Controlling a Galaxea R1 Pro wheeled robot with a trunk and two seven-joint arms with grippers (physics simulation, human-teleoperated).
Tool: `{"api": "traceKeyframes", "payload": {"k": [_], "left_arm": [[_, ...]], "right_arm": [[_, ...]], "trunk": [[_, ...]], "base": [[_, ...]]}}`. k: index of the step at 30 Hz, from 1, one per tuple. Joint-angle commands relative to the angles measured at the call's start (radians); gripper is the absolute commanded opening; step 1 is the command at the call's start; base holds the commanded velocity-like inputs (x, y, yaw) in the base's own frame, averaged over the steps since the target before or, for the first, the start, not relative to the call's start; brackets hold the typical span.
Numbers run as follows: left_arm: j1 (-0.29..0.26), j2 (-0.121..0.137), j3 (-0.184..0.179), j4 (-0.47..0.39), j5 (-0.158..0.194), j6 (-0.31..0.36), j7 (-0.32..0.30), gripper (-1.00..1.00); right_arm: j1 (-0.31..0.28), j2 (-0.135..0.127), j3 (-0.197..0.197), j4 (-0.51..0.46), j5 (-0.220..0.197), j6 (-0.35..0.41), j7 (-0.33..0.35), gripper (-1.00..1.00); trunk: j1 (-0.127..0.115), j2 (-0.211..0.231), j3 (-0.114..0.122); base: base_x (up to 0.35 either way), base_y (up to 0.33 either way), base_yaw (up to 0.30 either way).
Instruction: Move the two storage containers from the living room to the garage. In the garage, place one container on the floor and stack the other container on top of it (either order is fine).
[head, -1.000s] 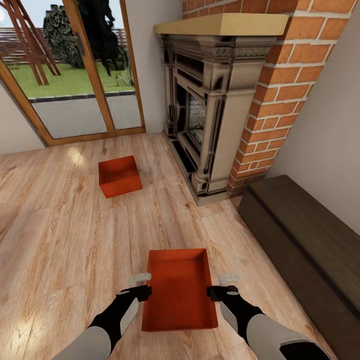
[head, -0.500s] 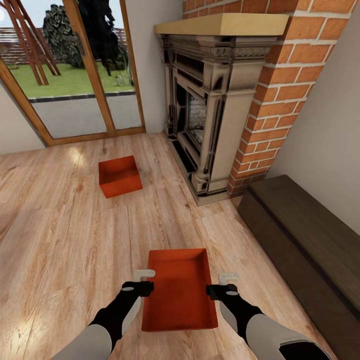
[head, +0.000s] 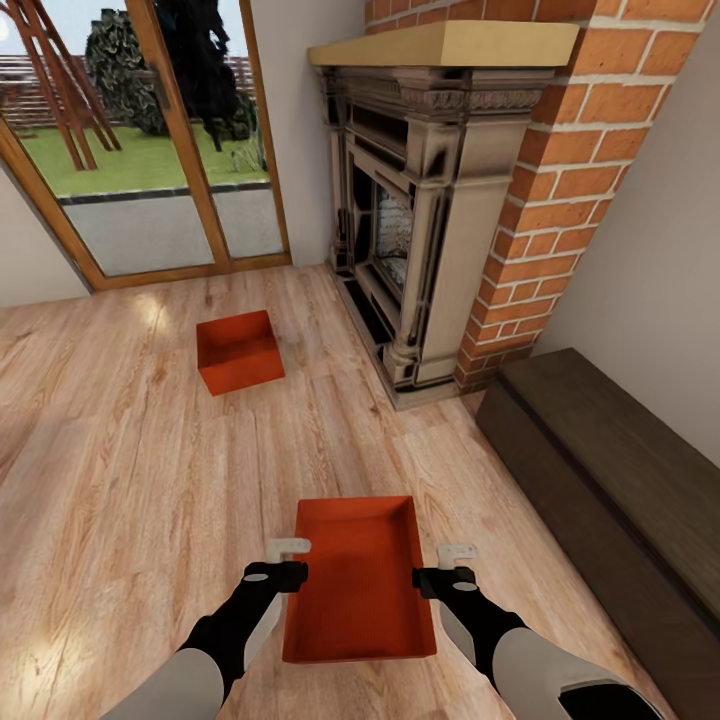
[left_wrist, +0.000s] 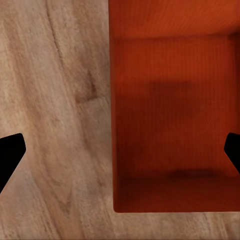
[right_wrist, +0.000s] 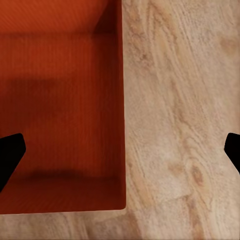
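Two red-orange storage containers lie on the living room's wood-plank flooring. The near one (head: 360, 585) sits between my arms; the far one (head: 238, 350) rests nearer the glass doors. My left gripper (head: 289, 561) hangs open over the near container's left wall. In the left wrist view that gripper (left_wrist: 121, 152) has one fingertip (left_wrist: 10, 155) over the planks and the other over the container (left_wrist: 170, 120). My right gripper (head: 455, 563) is open just off the container's right side. The right wrist view shows this gripper (right_wrist: 121, 152) straddling the container's (right_wrist: 60, 110) right wall.
A dark ornate fireplace (head: 420, 220) and a red brick chimney (head: 560, 200) stand ahead on the right. A long dark brown chest (head: 620, 480) lines the right wall. Wood-framed glass doors (head: 150, 150) are at the back left. Open plank flooring (head: 120, 480) spreads to the left.
My left gripper has shifted right, up to the near container's left wall. The right gripper and both containers have stayed put.
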Motion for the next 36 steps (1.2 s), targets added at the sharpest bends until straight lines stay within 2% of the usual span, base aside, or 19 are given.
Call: {"api": "traceKeyframes", "payload": {"k": [1,10,15,36], "left_arm": [[0.000,0.001,-0.008,-0.002,0.004,0.008,0.008,1.00],[0.000,0.000,0.001,-0.002,0.006,0.010,0.007,1.00],[0.000,0.000,0.003,-0.002,0.007,0.011,0.007,1.00],[0.000,0.002,0.007,0.003,0.016,0.012,0.003,1.00]], "right_arm": [[-0.001,0.000,0.008,0.000,-0.002,0.000,-0.005,1.00],[-0.001,0.000,0.009,0.000,-0.001,-0.008,-0.005,1.00],[-0.001,-0.003,0.008,0.000,-0.001,-0.041,-0.005,1.00],[-0.001,-0.007,0.007,0.000,-0.001,-0.034,-0.003,1.00]], "trunk": [[0.004,-0.008,-0.004],[0.038,-0.071,-0.032],[0.058,-0.106,-0.048],[0.138,-0.253,-0.114]], "base": [[0.000,0.000,0.000],[0.000,0.000,0.000],[0.000,0.000,0.000],[0.000,0.000,0.000]]}}
